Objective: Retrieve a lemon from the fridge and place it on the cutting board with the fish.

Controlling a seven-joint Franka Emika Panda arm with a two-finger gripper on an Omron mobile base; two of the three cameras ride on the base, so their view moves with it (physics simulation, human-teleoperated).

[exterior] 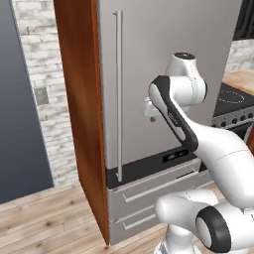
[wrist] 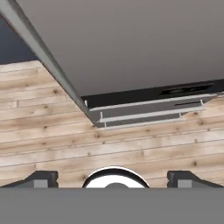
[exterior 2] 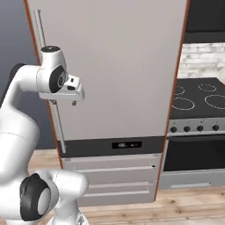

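You face the fridge (exterior: 163, 74), a tall grey steel-look unit standing shut, its bar handle (exterior: 118, 94) vertical at 9 o'clock, drawers (exterior 2: 112, 176) at 6.

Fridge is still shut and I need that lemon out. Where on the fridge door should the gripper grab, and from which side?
Grip the long vertical bar handle near mid-height, coming straight at the fridge door's front. The bar stands off the door along its left edge, so the fingers can likely close around it from either side. The gripper is open, pointing down at the floor.
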